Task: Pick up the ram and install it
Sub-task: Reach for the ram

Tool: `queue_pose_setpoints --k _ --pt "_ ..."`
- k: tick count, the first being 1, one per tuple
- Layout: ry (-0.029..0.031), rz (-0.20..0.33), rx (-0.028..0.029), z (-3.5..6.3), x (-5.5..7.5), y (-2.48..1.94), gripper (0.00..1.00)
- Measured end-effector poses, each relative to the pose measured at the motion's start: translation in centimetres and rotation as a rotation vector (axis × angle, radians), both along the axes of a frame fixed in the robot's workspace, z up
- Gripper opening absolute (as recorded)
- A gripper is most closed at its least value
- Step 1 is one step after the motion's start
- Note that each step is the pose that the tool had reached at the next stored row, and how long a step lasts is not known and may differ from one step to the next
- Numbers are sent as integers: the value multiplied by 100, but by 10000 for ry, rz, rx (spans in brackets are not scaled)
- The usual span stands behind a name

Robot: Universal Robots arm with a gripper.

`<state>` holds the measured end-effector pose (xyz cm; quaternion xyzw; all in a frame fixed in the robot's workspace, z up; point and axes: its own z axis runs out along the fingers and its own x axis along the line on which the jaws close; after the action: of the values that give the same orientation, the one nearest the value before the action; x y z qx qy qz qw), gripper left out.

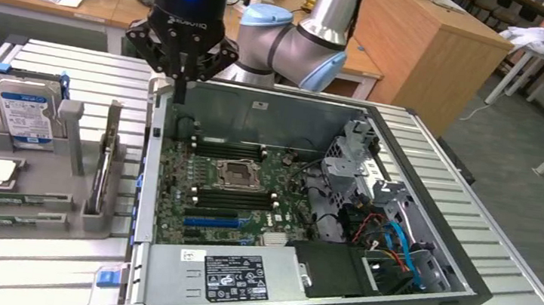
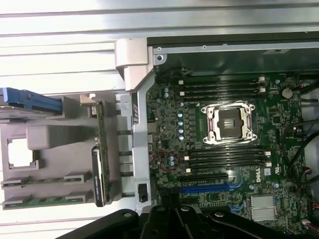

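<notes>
Gripper [image 1: 178, 96] shut over case [image 1: 255, 114]; two upright rams [image 1: 107, 159], one hard drive [image 1: 22, 107].

One hard drive [image 1: 19, 107], one tray [image 1: 70, 131], one computer case [image 1: 256, 109] (one motherboard [image 1: 180, 181] inside), one claw [image 1: 179, 94].

The black tool [image 1: 178, 99] hangs empty, its fingers pressed together, over the far edge of the open grey computer case [image 1: 256, 107] on the ribbed metal table [image 1: 505, 241]. At the exterior view's left, two long thin green rams stand on edge in a grey plastic holder [image 1: 43, 217], near a blue-labelled silver hard drive [image 1: 19, 107]
</notes>
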<state>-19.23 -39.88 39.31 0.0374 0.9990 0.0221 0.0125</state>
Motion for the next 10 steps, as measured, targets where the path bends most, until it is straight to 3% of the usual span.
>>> queue_pose_setpoints --k 10 --pt "-1 0 1 -2 -140 0 11"
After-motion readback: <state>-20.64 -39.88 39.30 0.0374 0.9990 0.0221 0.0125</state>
